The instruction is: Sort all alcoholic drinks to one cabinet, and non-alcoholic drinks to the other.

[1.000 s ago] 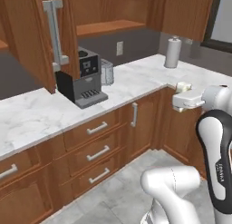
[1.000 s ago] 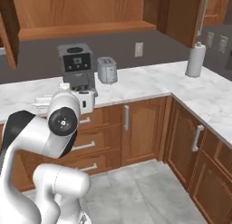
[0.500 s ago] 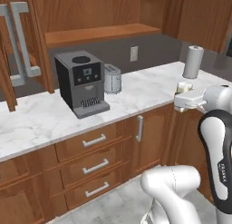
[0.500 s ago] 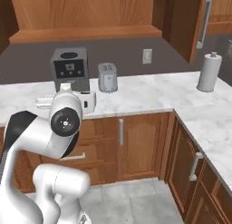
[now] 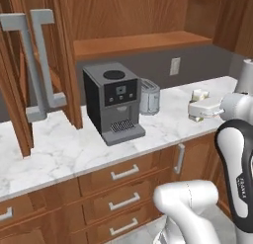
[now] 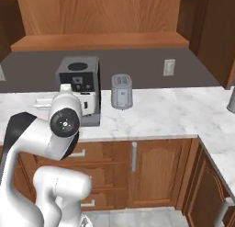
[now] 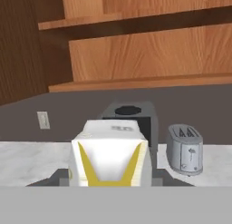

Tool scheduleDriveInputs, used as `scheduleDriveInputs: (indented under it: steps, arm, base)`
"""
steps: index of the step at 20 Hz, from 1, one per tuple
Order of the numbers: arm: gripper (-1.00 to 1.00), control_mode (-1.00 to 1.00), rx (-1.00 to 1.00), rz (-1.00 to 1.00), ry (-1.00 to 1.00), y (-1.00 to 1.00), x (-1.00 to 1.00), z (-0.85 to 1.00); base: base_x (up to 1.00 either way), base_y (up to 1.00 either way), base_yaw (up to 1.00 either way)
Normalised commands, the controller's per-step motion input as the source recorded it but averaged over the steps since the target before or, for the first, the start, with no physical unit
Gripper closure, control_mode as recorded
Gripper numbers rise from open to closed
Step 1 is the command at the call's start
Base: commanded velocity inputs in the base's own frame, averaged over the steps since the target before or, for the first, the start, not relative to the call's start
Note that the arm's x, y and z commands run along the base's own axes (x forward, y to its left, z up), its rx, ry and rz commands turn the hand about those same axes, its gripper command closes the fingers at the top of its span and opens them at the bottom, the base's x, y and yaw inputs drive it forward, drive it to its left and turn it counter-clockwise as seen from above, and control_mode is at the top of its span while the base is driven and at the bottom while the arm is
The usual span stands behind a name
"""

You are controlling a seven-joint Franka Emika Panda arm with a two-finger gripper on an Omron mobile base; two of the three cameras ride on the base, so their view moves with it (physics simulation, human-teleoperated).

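A short pale carton [image 7: 109, 157] with yellow stripes, one of the non-alcoholic drinks, stands close in front of the hand view. My gripper [image 7: 110, 178] is shut on it, one dark finger on each side. In the left base view the gripper [image 5: 197, 109] holds the carton [image 5: 199, 94] just above the marble counter's right part, right of the toaster. The arm's round joint hides much of the hand in the right base view.
A black coffee machine [image 5: 114, 102] and a grey toaster [image 5: 149, 96] stand on the marble counter [image 5: 64, 149]. An open cabinet door with grey handles [image 5: 42, 65] juts out at the left. A paper towel roll [image 5: 245, 75] stands far right. Drawers lie below the counter.
The base has driven, so the whole scene has slid across both base views. The arm keeps its pose with the carton still in the gripper.
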Motion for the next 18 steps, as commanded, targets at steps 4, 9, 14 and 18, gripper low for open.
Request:
scheduleDriveInputs:
  steps: [4,9,14,18]
  arm:
    - [1.00,1.00,0.00,0.00,0.00,0.00,0.00,0.00]
    - [1.00,1.00,0.00,0.00,0.00,0.00,0.00,0.00]
    - [1.00,1.00,0.00,0.00,0.00,0.00,0.00,0.00]
    - [1.00,1.00,0.00,0.00,0.00,0.00,0.00,0.00]
  base:
    - [0.72,0.00,0.17]
    - [0.54,-0.06,0.14]
    - [0.32,-0.13,0.13]
    - [0.33,-0.19,0.14]
